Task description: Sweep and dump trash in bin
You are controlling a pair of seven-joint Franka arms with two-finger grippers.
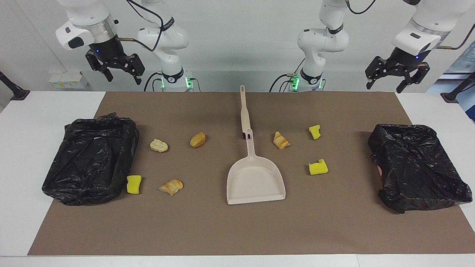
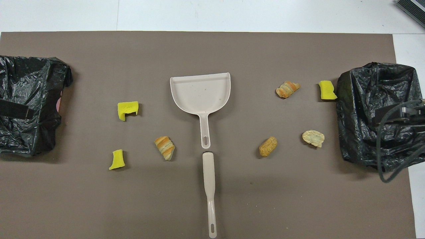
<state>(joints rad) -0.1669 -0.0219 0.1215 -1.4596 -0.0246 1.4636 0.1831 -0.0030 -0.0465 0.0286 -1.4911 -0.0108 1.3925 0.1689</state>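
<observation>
The trash lies scattered on the brown mat: yellow sponge chunks (image 1: 134, 184) (image 1: 315, 131) (image 1: 318, 167) and golden bread bits (image 1: 159, 145) (image 1: 197, 139) (image 1: 171, 186) (image 1: 281, 140). A black-lined bin (image 1: 89, 159) sits at the right arm's end, another bin (image 1: 417, 167) at the left arm's end. Mid-mat, the beige dustpan (image 1: 256, 180) lies flat, its handle pointing toward the robots and almost touching the beige brush (image 1: 244, 111). My right gripper (image 1: 124, 79) hangs open high over its end of the table, holding nothing. My left gripper (image 1: 384, 87) waits open high over its own end.
From above, the dustpan (image 2: 200, 91) and brush (image 2: 209, 179) split the trash into two groups. One sponge (image 2: 327, 90) rests against the bin (image 2: 365, 86) at the right arm's end. White table (image 1: 22, 148) borders the mat.
</observation>
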